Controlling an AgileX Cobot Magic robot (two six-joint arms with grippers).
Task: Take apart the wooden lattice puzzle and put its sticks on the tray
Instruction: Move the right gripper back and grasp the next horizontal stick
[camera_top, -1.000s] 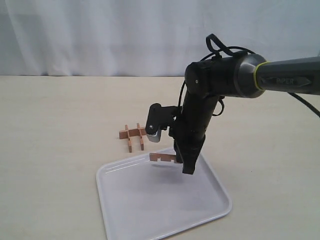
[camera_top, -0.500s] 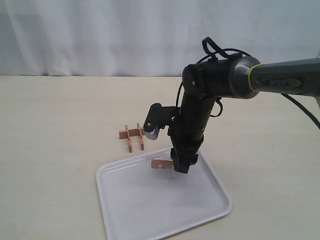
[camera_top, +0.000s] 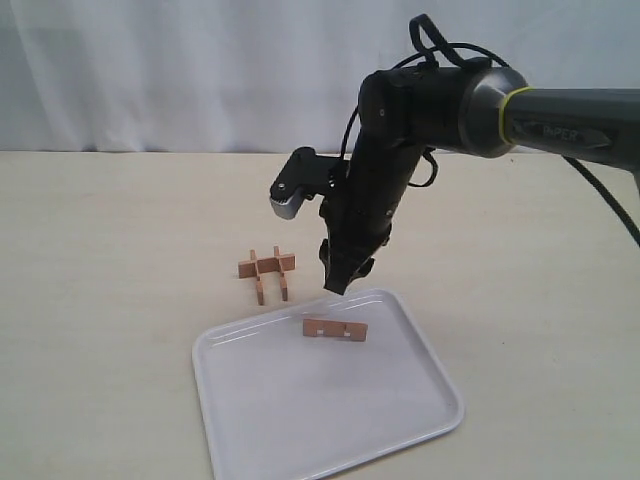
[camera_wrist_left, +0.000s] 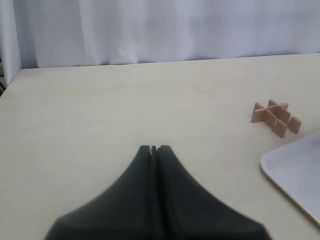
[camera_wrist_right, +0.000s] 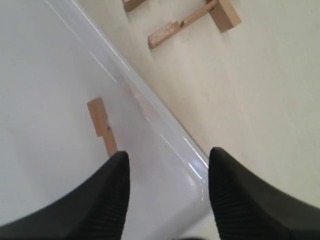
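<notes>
One light-brown notched stick (camera_top: 335, 329) lies flat on the white tray (camera_top: 320, 410), near its far edge, also seen in the right wrist view as the stick (camera_wrist_right: 102, 125) on the tray (camera_wrist_right: 40, 100). The rest of the wooden lattice puzzle (camera_top: 267, 270) stands on the table just behind the tray's far left corner. My right gripper (camera_top: 340, 277) hangs open and empty above the tray's far rim, between stick and puzzle (camera_wrist_right: 195, 20). My left gripper (camera_wrist_left: 154, 149) is shut with nothing in it, far from the puzzle (camera_wrist_left: 276, 116); it is hidden from the exterior view.
The beige table (camera_top: 110, 300) runs back to a white curtain (camera_top: 200, 70). A corner of the tray (camera_wrist_left: 295, 170) shows at the edge of the left wrist view. The right arm's black wrist camera (camera_top: 297, 186) juts out above the puzzle.
My right gripper opened and let go of the stick, which now lies on the tray. The gripper then rose and shifted back and left toward the puzzle.
</notes>
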